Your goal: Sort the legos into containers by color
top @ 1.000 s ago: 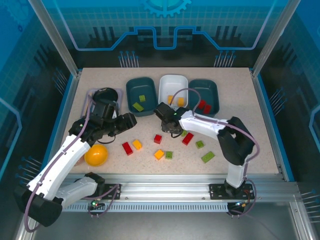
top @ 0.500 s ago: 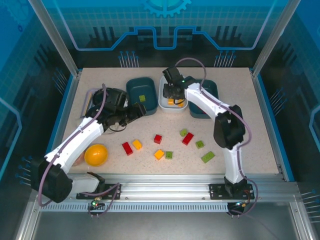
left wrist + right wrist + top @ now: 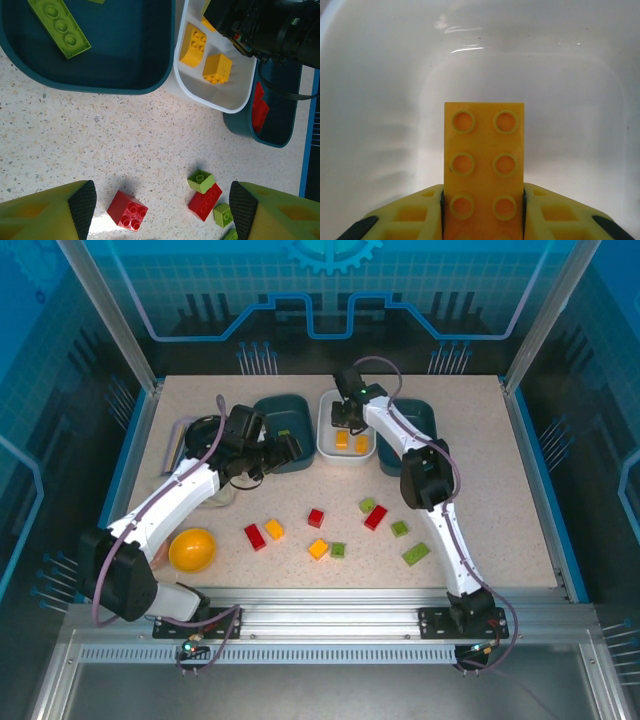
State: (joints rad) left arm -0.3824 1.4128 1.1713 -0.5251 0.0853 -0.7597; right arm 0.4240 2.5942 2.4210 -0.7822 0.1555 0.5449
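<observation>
This is a robotics lab test cell rather than a home or a shop. Aluminium frame posts [image 3: 108, 312] form an enclosure, walled with blue panels [image 3: 330, 300] printed with gear and circuit-line graphics. Inside lies a speckled tabletop [image 3: 500, 480] with blue edging. A slotted metal rail [image 3: 330, 602] runs along its near side, carrying a white left arm [image 3: 170, 502] and right arm [image 3: 445, 545] on bolted bases, with loose cables [image 3: 205, 635] looping below.

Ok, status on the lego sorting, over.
Right gripper shut on orange-yellow brick over white tray. Left gripper open, empty, above front edge of left teal tray. Nothing in the way.
</observation>
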